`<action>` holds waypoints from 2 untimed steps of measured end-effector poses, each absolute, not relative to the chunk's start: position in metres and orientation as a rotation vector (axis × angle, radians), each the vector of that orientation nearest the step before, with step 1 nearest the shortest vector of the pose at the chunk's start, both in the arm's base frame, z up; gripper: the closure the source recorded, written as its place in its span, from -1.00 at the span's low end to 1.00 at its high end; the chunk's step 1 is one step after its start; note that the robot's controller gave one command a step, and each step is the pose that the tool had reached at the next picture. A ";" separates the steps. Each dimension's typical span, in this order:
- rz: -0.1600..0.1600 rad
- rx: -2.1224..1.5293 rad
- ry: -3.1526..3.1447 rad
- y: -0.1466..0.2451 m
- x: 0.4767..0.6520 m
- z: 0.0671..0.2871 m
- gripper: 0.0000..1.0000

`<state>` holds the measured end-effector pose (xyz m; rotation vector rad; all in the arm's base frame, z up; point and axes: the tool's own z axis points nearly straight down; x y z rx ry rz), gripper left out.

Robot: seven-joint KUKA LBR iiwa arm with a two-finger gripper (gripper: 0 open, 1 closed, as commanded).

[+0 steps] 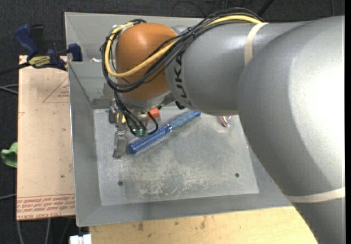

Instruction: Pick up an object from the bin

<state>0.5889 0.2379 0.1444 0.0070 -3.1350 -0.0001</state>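
what i see of my arm
fat silver-grey arm (285, 89) across the right of the frame, black kuka lettering (180, 81), glossy orange dome cover (140, 56) upper left, yellow and black cables (219, 20) looped over it, grey metal gripper (118, 147) beneath.

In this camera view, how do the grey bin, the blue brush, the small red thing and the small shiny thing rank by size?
1. grey bin
2. blue brush
3. small red thing and small shiny thing: they look alike and are partly hidden, so unranked.

We see a brush (159, 134) lying on the floor of the bin (181, 178), left of the middle. The gripper (118, 148) is just beside its left end. A small thing (226, 122) lies further right.
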 end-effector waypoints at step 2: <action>0.001 0.235 -3.129 0.143 0.593 0.086 -1.00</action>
